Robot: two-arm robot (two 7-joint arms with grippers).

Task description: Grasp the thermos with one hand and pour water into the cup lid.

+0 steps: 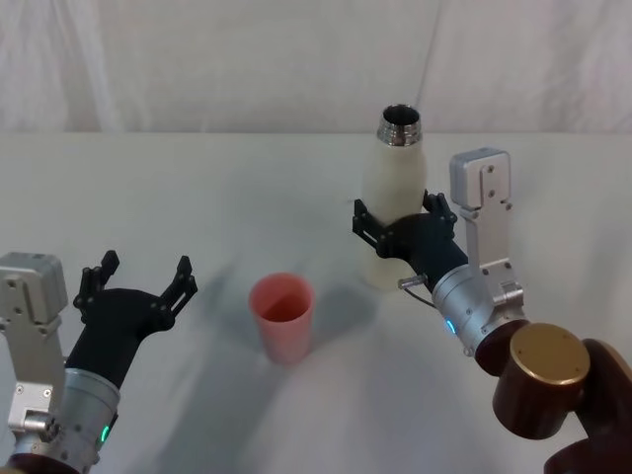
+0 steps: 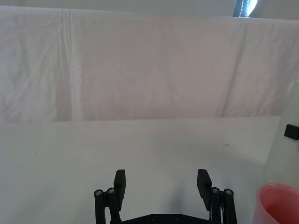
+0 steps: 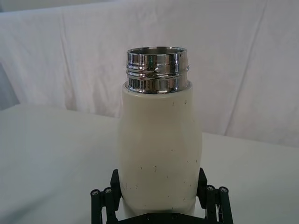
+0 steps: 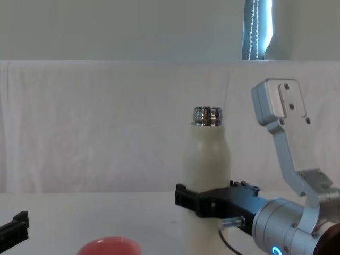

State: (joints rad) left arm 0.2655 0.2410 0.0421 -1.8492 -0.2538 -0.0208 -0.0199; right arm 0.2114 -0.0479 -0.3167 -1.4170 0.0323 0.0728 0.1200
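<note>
Right gripper (image 1: 395,223) clamps the upright thermos (image 1: 393,202) at mid-body on the white table (image 1: 197,197). Left gripper (image 1: 140,276) hangs spread and empty beside the cup lid (image 1: 282,316), standing nearer the robot.

Table (image 1: 197,188): bare surface lies between the cup lid (image 1: 282,317) and the thermos (image 1: 393,202), which stand apart. The right gripper (image 1: 395,226) straddles the thermos body, a finger on each side, blocking approach from that side. The left gripper (image 1: 138,281), fingers spread with nothing between, sits just beside the cup lid with open table ahead. A draped backdrop (image 1: 247,59) closes the far edge.
</note>
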